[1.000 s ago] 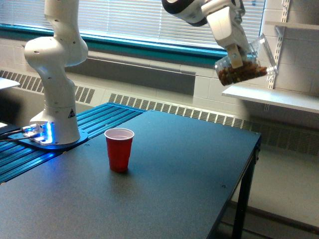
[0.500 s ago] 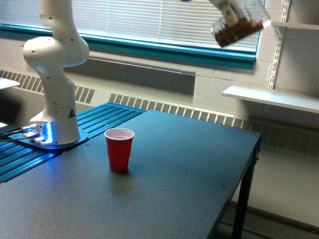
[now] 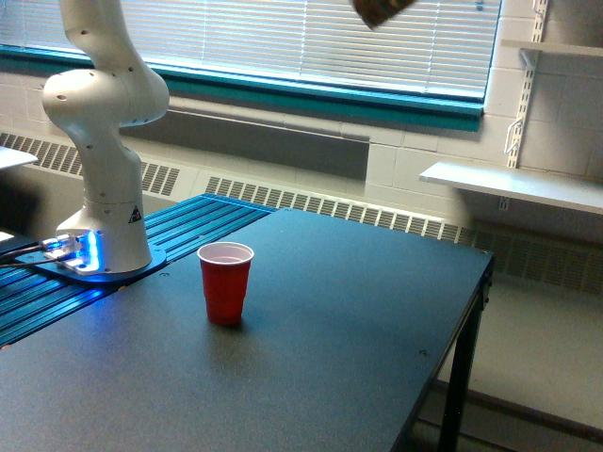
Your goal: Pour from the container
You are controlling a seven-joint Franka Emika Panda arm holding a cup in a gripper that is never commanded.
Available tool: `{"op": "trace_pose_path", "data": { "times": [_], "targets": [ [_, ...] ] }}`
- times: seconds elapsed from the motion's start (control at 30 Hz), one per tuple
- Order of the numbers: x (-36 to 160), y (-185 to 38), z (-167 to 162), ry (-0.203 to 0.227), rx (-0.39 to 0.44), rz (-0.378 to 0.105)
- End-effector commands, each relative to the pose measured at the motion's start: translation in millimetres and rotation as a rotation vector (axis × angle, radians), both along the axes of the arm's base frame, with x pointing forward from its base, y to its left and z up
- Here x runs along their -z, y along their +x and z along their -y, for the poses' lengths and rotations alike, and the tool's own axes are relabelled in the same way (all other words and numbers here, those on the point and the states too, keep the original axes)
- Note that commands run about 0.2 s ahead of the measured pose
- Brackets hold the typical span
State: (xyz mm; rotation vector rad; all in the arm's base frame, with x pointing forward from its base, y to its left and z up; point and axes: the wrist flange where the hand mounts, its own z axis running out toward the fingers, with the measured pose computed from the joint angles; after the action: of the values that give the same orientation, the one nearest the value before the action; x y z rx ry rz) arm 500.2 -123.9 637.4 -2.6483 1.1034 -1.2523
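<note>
Exterior view: only the container's [image 3: 382,11] nut-filled bottom pokes in at the top edge, right of center. Pincer's out of frame, so can't tell its state. Red cup [image 3: 225,282] stands upright on the bench [image 3: 330,358], lower left of center.

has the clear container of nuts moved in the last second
Yes. The clear container has risen and shifted toward the exterior view's left against the window blinds; only its bottom shows at the top edge now.

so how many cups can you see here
2. A red cup stands upright on the dark table, near the arm's base. Only the bottom of the clear container shows at the top edge; its gripper is out of frame.
</note>
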Motion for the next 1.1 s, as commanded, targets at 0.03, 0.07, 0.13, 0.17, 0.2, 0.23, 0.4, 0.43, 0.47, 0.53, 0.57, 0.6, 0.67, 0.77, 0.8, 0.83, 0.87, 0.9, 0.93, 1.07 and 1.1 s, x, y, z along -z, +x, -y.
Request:
{"op": "trace_pose_path", "data": {
  "times": [0.03, 0.07, 0.13, 0.17, 0.2, 0.23, 0.4, 0.43, 0.47, 0.53, 0.57, 0.6, 0.67, 0.77, 0.8, 0.83, 0.87, 0.9, 0.93, 1.07, 1.1],
  "targets": [
    [14.2, -16.9, 8.2, -0.015, 0.009, -0.020],
    [16.3, -19.5, 9.1, -0.017, 0.011, -0.022],
    [21.6, -25.2, 11.4, -0.013, 0.014, -0.026],
    [24.2, -28.0, 12.3, -0.012, 0.016, -0.030],
    [26.8, -30.7, 13.1, -0.011, 0.017, -0.034],
    [29.0, -33.5, 13.6, -0.015, 0.017, -0.039],
    [40.5, -46.9, 17.5, -0.011, 0.027, -0.054],
    [42.7, -49.7, 18.3, -0.010, 0.028, -0.055],
    [44.7, -52.5, 18.7, -0.012, 0.030, -0.057],
    [47.5, -58.2, 19.8, -0.022, 0.031, -0.063],
    [49.7, -61.2, 20.6, -0.020, 0.033, -0.064],
    [52.3, -64.5, 21.6, -0.018, 0.033, -0.067],
    [55.6, -71.1, 23.3, -0.027, 0.030, -0.075],
    [61.1, -82.3, 24.8, -0.039, 0.032, -0.083],
    [63.5, -86.2, 25.8, -0.040, 0.031, -0.087],
    [65.8, -90.3, 26.4, -0.042, 0.031, -0.092],
    [67.9, -94.4, 26.9, -0.043, 0.032, -0.098],
    [70.6, -98.4, 27.7, -0.044, 0.031, -0.105],
    [73.7, -103.2, 28.2, -0.049, 0.030, -0.114],
    [83.0, -116.1, 28.3, -0.063, 0.033, -0.148],
    [85.6, -119.3, 28.1, -0.065, 0.034, -0.156]
  ]
}}
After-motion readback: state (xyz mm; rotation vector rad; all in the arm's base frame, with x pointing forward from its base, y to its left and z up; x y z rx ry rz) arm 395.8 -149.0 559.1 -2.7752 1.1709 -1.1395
